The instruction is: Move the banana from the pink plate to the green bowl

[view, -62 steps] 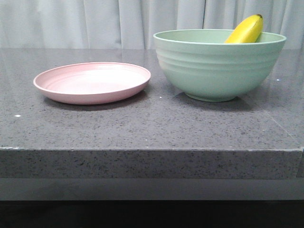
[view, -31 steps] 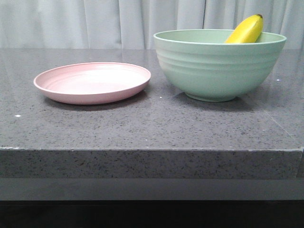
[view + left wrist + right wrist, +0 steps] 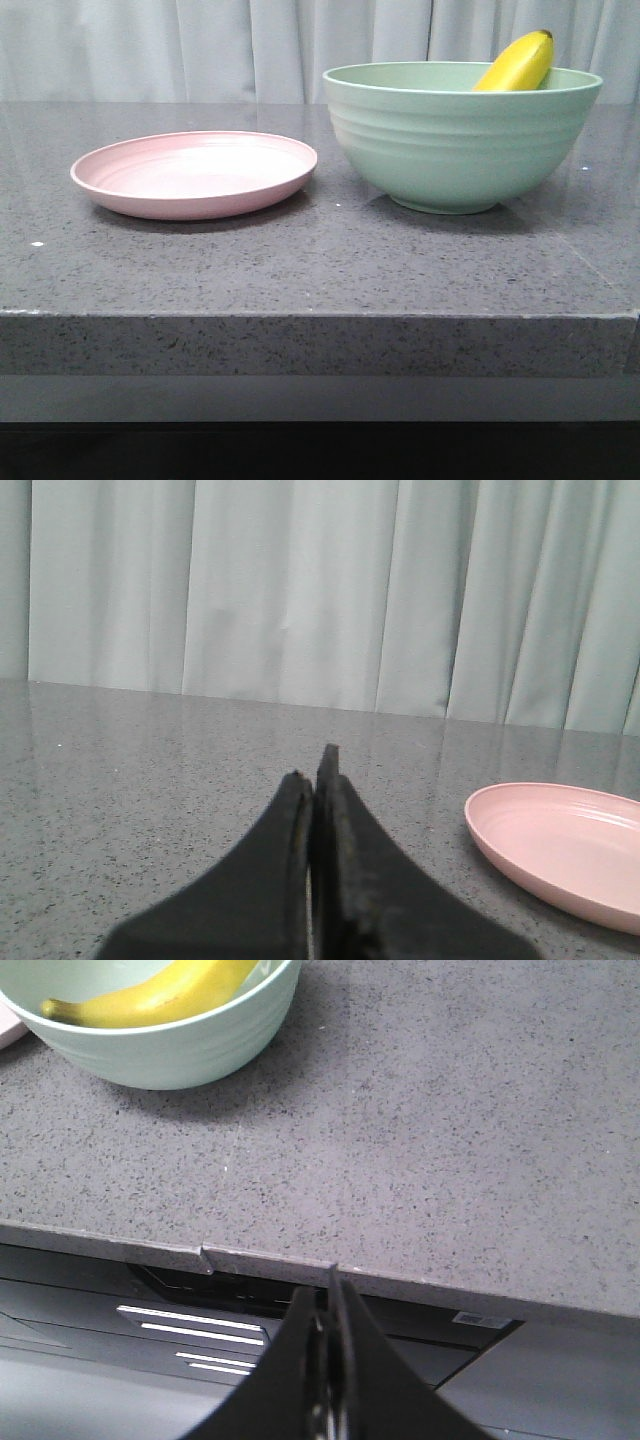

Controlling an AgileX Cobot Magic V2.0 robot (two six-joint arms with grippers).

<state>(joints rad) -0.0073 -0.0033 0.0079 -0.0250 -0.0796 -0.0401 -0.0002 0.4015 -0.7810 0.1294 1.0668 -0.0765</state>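
The yellow banana (image 3: 518, 63) leans inside the mint-green bowl (image 3: 462, 140) at the right of the table, its dark tip above the rim; it also shows in the right wrist view (image 3: 150, 995), lying in the bowl (image 3: 190, 1045). The pink plate (image 3: 195, 172) sits empty to the bowl's left and shows in the left wrist view (image 3: 565, 848). My left gripper (image 3: 312, 775) is shut and empty, low over the table to the left of the plate. My right gripper (image 3: 328, 1295) is shut and empty, back over the table's front edge. Neither gripper shows in the front view.
The grey speckled stone table (image 3: 320, 260) has a front edge (image 3: 330, 1265) with a dark cabinet below. A pale curtain (image 3: 200, 45) hangs behind the table.
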